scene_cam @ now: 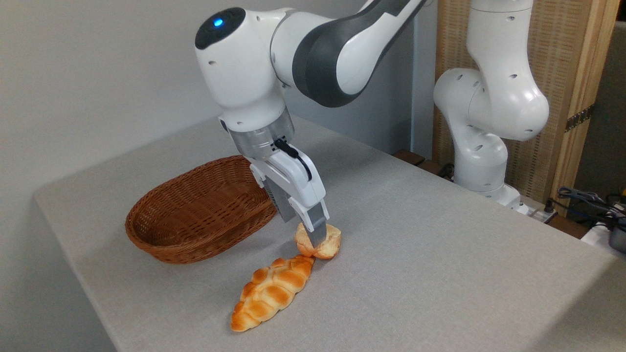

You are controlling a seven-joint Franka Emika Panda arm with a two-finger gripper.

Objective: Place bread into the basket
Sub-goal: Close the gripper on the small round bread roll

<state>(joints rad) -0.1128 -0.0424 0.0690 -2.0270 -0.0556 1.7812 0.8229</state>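
- Braided loaf (273, 292) lies nearest, its tip touching the bread (328, 247); not my target.
- Bread sits on the table (440, 254), just right of the basket (195, 215).
- My gripper (315, 234) straddles it from above; grip looks open around it, for lifting.

The basket (195, 215) is brown, all woven in little criss-cross lines. The small bun (328, 244) is pale cream on top and orange below. The long loaf (271, 292) is golden with a plaited pattern. The table (440, 254) is plain grey. The arm (293, 54) is white and dark grey.
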